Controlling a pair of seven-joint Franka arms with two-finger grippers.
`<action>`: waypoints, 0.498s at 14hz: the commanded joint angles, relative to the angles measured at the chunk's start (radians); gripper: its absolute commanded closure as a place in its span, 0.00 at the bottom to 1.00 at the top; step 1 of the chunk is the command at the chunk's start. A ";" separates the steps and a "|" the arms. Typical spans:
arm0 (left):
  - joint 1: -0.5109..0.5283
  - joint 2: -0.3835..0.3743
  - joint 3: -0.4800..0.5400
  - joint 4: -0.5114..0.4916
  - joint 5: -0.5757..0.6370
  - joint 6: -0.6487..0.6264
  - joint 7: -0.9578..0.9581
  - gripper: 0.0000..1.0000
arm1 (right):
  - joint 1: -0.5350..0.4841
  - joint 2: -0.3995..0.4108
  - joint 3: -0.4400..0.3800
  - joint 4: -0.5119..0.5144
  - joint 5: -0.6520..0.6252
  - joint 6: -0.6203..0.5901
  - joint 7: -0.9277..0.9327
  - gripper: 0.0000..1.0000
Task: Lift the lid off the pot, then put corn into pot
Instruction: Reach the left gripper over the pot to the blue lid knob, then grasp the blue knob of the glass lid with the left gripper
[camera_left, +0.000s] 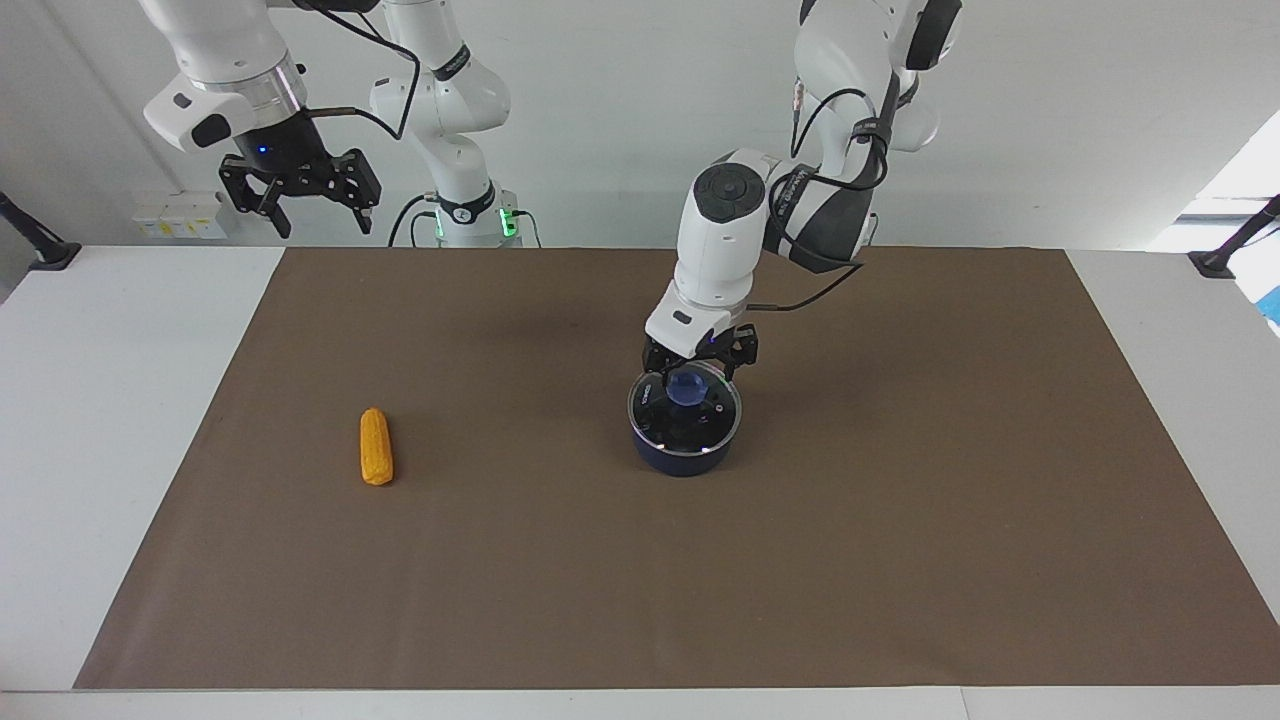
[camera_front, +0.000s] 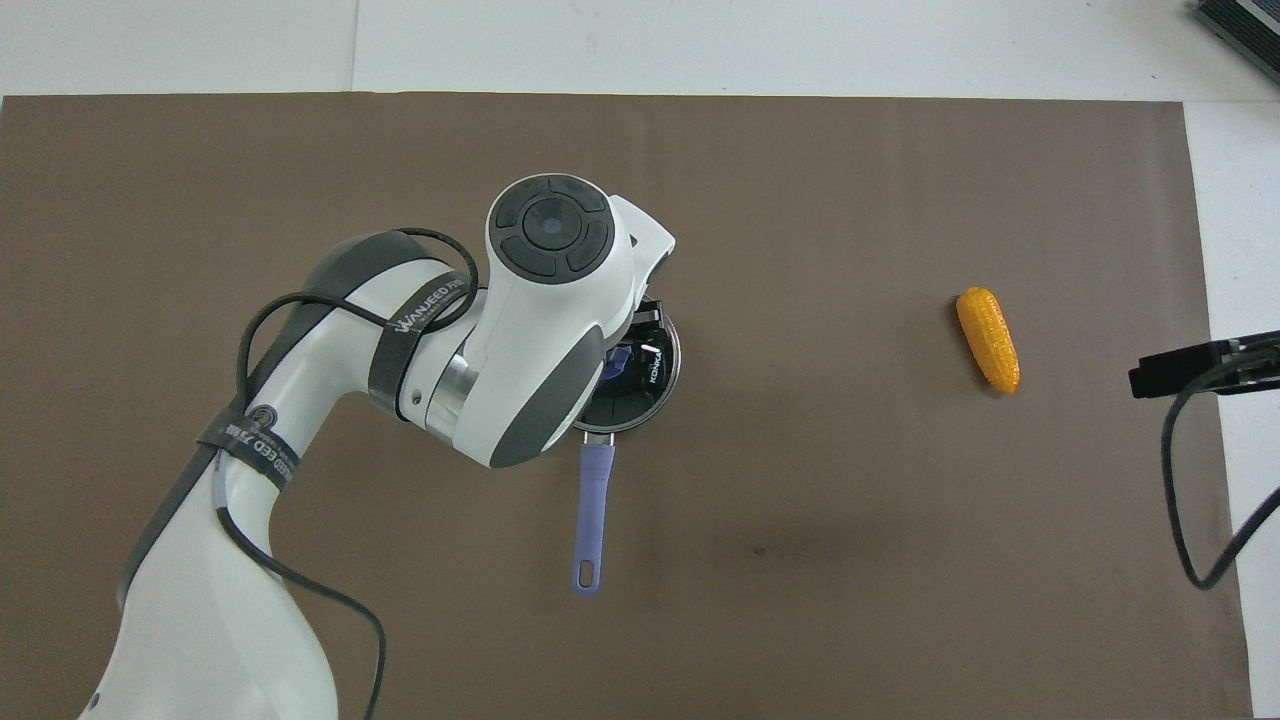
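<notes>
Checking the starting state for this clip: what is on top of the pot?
The glass lid sits on the pot, its blue knob between the left tool's open fingers. Nothing shows inside through the glass.
</notes>
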 joint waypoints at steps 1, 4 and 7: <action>-0.017 0.025 0.015 0.021 0.025 0.023 -0.019 0.00 | -0.007 -0.016 0.002 -0.010 -0.001 -0.013 -0.019 0.00; -0.019 0.037 0.015 0.013 0.056 0.024 -0.019 0.00 | -0.007 -0.016 0.004 -0.010 -0.001 -0.013 -0.019 0.00; -0.034 0.063 0.015 0.013 0.074 0.033 -0.036 0.00 | -0.007 -0.016 0.002 -0.010 -0.001 -0.013 -0.019 0.00</action>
